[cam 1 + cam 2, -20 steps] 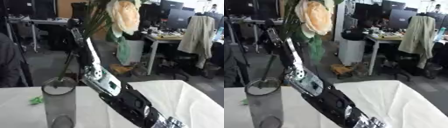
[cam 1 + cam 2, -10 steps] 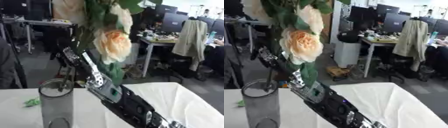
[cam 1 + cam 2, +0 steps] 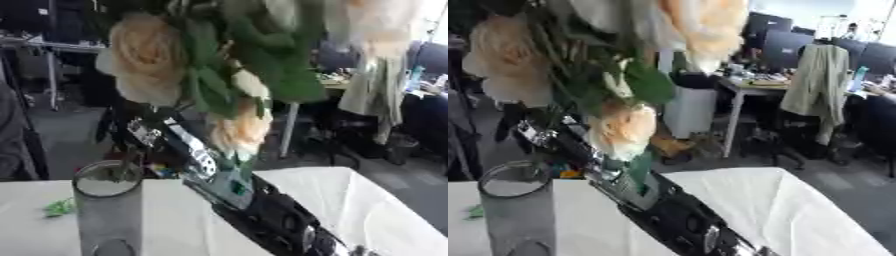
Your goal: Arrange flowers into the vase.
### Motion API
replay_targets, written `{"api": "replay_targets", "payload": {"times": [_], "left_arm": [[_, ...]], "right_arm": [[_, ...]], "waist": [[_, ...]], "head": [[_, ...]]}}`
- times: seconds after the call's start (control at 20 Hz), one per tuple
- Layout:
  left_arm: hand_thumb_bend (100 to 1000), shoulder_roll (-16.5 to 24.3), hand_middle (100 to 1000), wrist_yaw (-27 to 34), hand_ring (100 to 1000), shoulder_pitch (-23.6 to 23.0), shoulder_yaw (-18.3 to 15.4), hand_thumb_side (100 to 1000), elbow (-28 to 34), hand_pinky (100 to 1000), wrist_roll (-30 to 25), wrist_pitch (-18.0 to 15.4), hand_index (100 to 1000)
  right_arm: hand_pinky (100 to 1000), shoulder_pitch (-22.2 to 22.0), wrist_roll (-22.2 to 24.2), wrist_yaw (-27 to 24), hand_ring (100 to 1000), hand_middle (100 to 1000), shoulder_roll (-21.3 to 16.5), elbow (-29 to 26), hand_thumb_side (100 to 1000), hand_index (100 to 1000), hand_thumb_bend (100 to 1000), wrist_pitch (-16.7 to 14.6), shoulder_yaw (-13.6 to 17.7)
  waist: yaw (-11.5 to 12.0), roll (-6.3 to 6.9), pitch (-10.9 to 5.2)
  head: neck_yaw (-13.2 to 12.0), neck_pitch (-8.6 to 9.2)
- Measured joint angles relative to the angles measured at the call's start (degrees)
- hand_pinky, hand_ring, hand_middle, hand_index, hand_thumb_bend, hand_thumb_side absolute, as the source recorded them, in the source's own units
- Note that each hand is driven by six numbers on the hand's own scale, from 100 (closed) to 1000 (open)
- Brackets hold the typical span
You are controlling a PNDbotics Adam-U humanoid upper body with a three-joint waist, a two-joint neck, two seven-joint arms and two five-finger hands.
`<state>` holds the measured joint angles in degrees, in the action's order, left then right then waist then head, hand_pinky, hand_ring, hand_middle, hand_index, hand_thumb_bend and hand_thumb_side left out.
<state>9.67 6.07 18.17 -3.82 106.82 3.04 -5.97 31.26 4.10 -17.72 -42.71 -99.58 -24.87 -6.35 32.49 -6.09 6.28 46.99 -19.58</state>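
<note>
Bunch of flowers (image 3: 219, 75) is seen very near camera, blurred, high over table (image 3: 350, 200); cream roses and green leaves fill upper half of both views. Right arm (image 3: 262, 215) is stretched from near right up to far left. Right hand (image 3: 144, 131) is partly hidden behind blooms; grip cannot be told. Vase (image 3: 107, 207), clear glass, stands upright at near left. Green scrap (image 3: 59, 206) is shown clearly only in left eye view. No writing can be read.
</note>
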Motion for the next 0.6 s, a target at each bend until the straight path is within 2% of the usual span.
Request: {"api": "replay_targets", "payload": {"times": [0.1, 0.2, 0.4, 0.6], "left_arm": [[981, 0.00, 615, -0.04, 654, -0.01, 0.00, 855, 0.00, 729, -0.05, 0.04, 709], [981, 0.00, 615, -0.05, 654, -0.02, -0.01, 855, 0.00, 730, -0.08, 0.05, 709], [980, 0.08, 614, -0.08, 654, -0.03, -0.04, 855, -0.01, 730, -0.09, 0.06, 709], [979, 0.46, 614, -0.14, 654, -0.04, -0.32, 856, -0.10, 730, -0.09, 0.06, 709]], "right_arm": [[532, -0.04, 0.66, 0.18, 649, 368, -0.15, -0.10, 792, 280, 100, 0.07, 0.05], [598, -0.27, 1.43, 0.74, 683, 381, -0.37, -0.29, 788, 278, 100, 0.15, 0.05], [603, -1.26, 4.26, 2.01, 708, 391, -0.79, -1.03, 765, 303, 100, 0.51, 0.03], [619, -2.87, 9.47, 2.54, 749, 432, -2.45, -2.23, 782, 353, 100, 1.60, 0.03]], "waist": [[-0.01, 0.00, 0.00], [-0.04, 0.00, 0.00], [-0.43, -0.21, 0.00], [-0.82, -0.72, -0.12]], "head": [[-0.02, 0.00], [-0.02, 0.00], [-0.06, 0.00], [-0.42, 0.00]]}}
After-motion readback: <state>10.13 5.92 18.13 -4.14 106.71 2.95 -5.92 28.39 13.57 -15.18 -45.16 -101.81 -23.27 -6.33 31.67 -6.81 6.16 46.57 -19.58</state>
